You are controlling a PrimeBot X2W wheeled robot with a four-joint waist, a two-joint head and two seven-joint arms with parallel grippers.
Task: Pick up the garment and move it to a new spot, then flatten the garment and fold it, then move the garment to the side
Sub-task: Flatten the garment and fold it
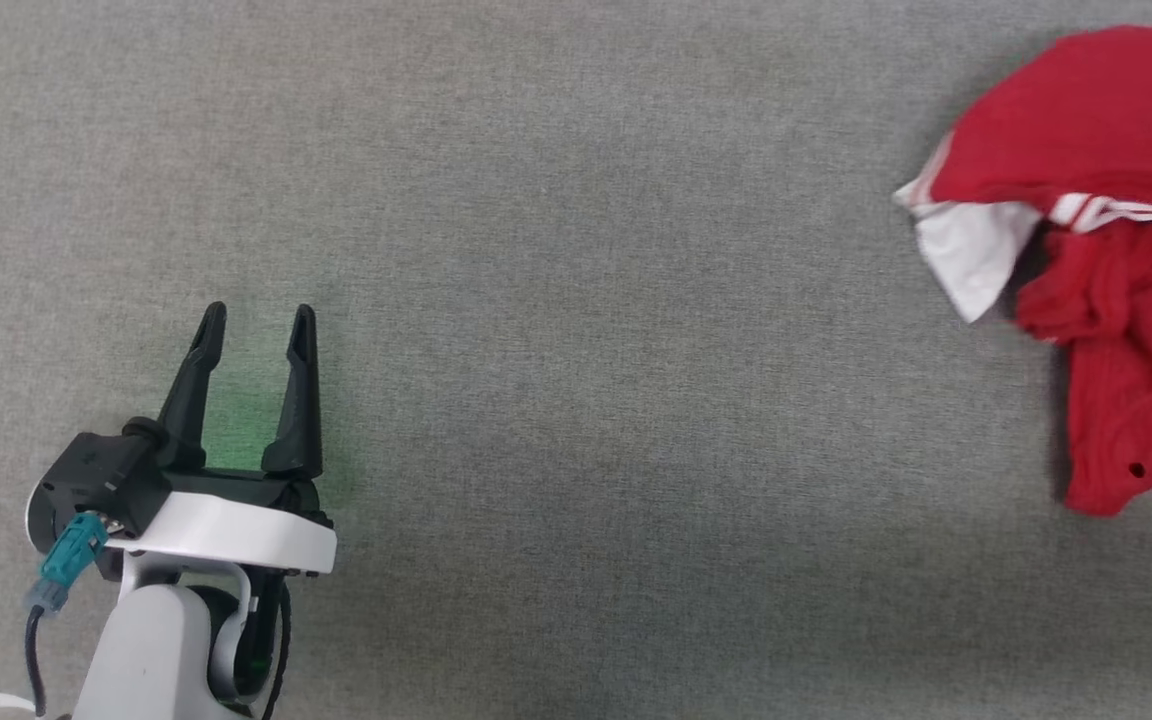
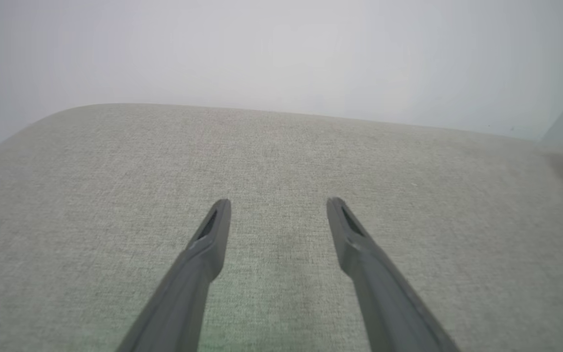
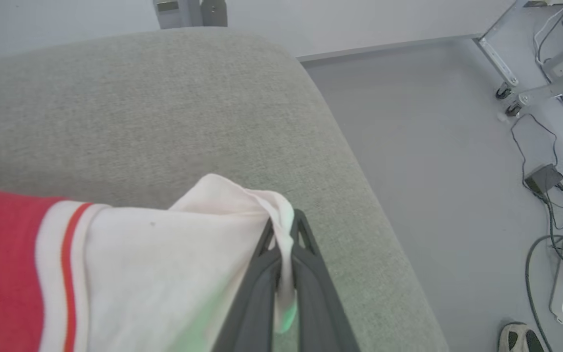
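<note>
- Slip risk: the garment sits at the right edge of the head view, bunched and partly cut off by the frame. I hold it by one white sleeve end only. The knit is soft, and most of the cloth hangs away from the pinch, so its weight could pull the sleeve free.
- Grip state: in the right wrist view my right end effector has its fingers pressed together on a thin fold of white sleeve, close to the tips. A bite this shallow leaves little margin.
- Drop risk: in that view the pinch lies close to the rounded edge of the table, with the floor and cables lower right. I judge that cloth released here could slide off the edge.
- Tangle risk: a carry by one sleeve leaves the body crumpled, so flattening will take more work afterwards.
- Appearance: the body is bright red, with a white sleeve end at centre right of the head view and red-and-white striped trim beside it. A wrinkled red lobe hangs toward the lower right and carries one small dark spot.
- Second arm: my left end effector is at the lower left of the head view. Its fingers are spread and hold nothing, over bare grey table and well apart from the garment.
</note>
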